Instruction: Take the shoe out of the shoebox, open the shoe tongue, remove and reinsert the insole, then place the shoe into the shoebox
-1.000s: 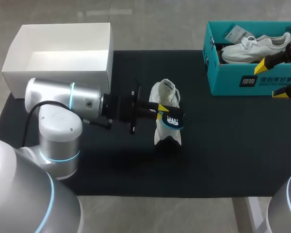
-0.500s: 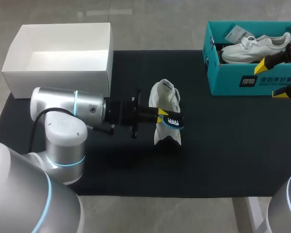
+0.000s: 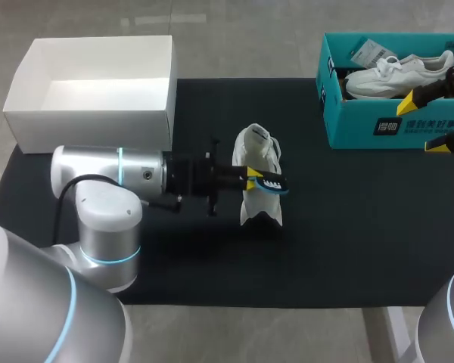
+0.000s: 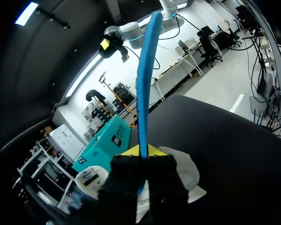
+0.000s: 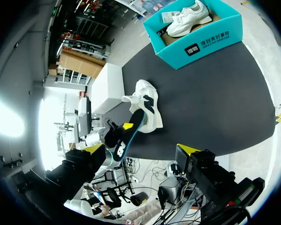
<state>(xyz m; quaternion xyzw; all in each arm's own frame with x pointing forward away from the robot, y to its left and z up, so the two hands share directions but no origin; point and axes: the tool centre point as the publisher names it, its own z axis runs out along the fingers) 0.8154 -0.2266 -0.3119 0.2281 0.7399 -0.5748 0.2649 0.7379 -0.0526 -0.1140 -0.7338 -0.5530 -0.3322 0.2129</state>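
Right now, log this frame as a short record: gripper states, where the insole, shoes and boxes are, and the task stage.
left gripper: shut on the blue insole, right at the shoe
right gripper: open, holding nothing, by the teal shoebox
shoe: white, mid-mat, outside both boxes
teal shoebox: far right corner, holds a second white shoe
white box: far left corner, open top
stage: shoe out of the box; insole in hand, so not yet seated; cannot tell if its end is inside the shoe
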